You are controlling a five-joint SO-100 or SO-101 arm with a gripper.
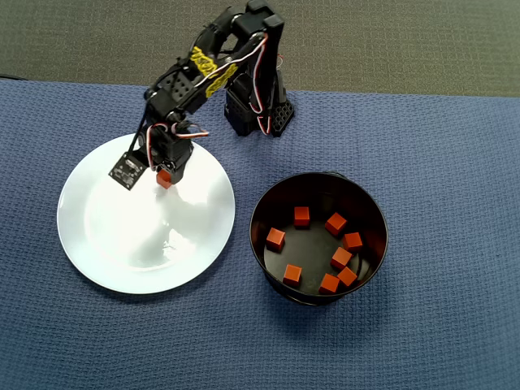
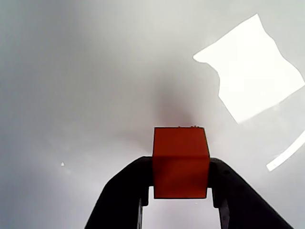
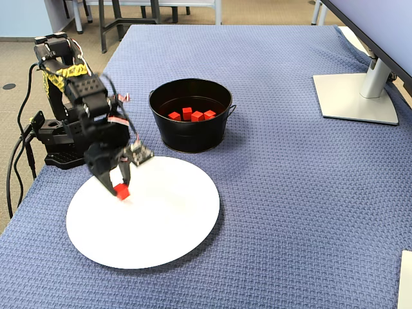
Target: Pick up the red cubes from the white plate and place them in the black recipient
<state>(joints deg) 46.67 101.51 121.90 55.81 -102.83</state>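
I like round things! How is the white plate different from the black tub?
The white plate is flat and shallow; the black tub has tall walls. The plate is slightly wider. The tub holds eight red cubes; the plate is bare except for one cube pinched in the gripper over it. Both are round and glossy.

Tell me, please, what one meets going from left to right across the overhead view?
White plate, red cube held in the jaws over the plate, black tub holding eight red cubes.
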